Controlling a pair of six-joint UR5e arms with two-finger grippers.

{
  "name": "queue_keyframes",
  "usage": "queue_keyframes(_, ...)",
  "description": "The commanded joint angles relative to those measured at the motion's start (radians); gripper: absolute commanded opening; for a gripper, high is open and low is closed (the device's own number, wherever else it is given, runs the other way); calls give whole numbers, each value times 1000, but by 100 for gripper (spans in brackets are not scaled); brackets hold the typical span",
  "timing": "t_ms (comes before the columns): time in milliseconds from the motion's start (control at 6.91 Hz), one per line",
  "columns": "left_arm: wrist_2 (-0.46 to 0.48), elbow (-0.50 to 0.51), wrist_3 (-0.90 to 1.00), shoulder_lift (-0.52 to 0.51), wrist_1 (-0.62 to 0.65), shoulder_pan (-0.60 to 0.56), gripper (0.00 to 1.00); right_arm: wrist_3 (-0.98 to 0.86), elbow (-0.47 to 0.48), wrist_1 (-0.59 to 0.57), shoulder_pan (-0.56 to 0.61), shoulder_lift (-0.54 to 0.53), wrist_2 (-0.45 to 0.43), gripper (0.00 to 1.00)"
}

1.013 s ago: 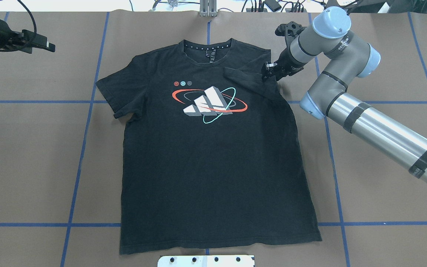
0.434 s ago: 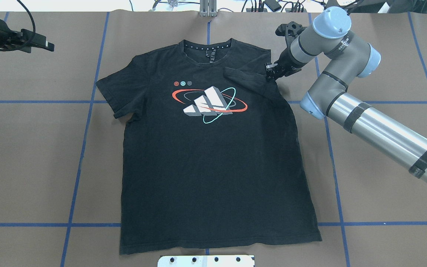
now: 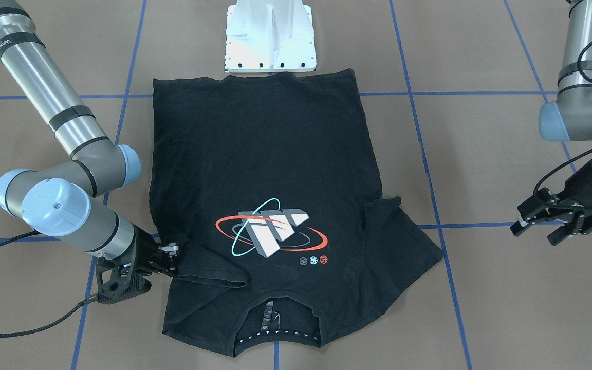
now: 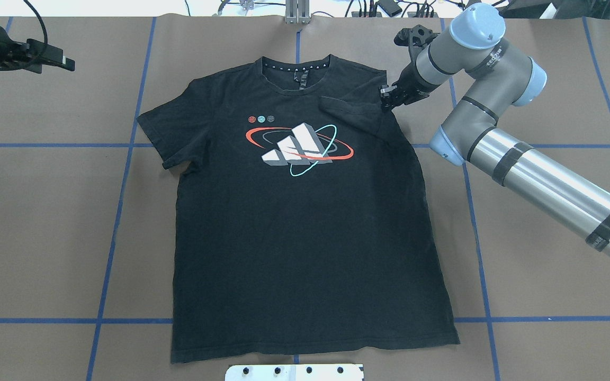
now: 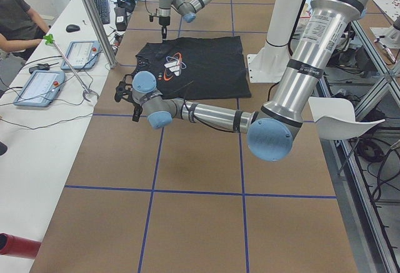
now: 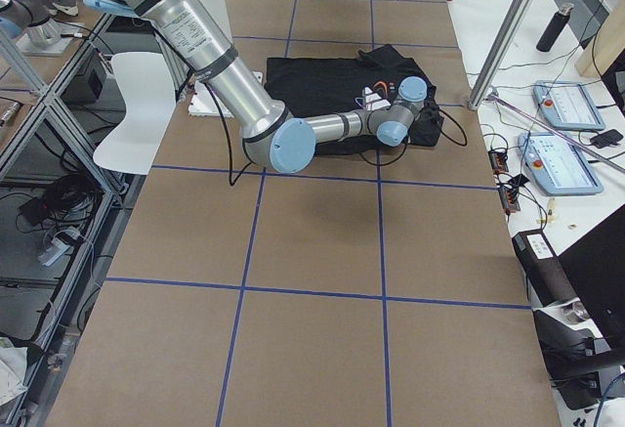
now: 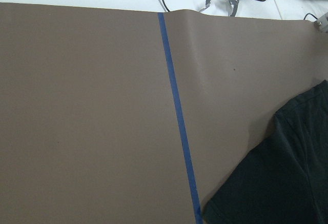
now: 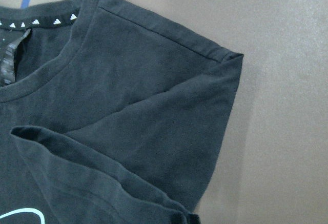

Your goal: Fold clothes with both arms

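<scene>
Black T-shirt [image 4: 305, 238] flat, one sleeve [image 4: 350, 114] folded inward

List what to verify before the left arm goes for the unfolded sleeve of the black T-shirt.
1. T-shirt lies flat with the print facing up: ok.
2. Right-side sleeve is folded in over the chest: ok.
3. Left-side sleeve is spread out on the table, free to be grasped: ok.
4. Left gripper is open and off the cloth: ok.
5. Right gripper has yet to let go of the shirt. It sits right at the shoulder edge and its jaws are closed on the cloth: not ok.
6. Left-side sleeve is already folded: not ok, this step is not yet done.
</scene>
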Motion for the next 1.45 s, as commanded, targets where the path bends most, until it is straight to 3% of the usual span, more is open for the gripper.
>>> queue_keyframes(0, 0, 0, 2, 0, 0, -3, 100, -1, 40, 3, 21, 4, 46, 0)
queue_keyframes(145, 0, 0, 2, 2, 0, -3, 100, -1, 52, 3, 20, 4, 46, 3)
queue_keyframes(289, 0, 0, 2, 3, 0, -3, 100, -4, 62, 4, 12, 0, 46, 15)
queue_keyframes(579, 0, 0, 0, 3, 0, -3, 100, -7, 66, 6, -1, -5, 43, 16)
queue_keyframes(868, 0, 0, 0, 3, 0, -3, 100, -8, 66, 6, -5, -5, 40, 10)
queue_keyframes(1302, 0, 0, 0, 3, 0, -3, 100, -8, 73, 9, -3, -5, 43, 21)
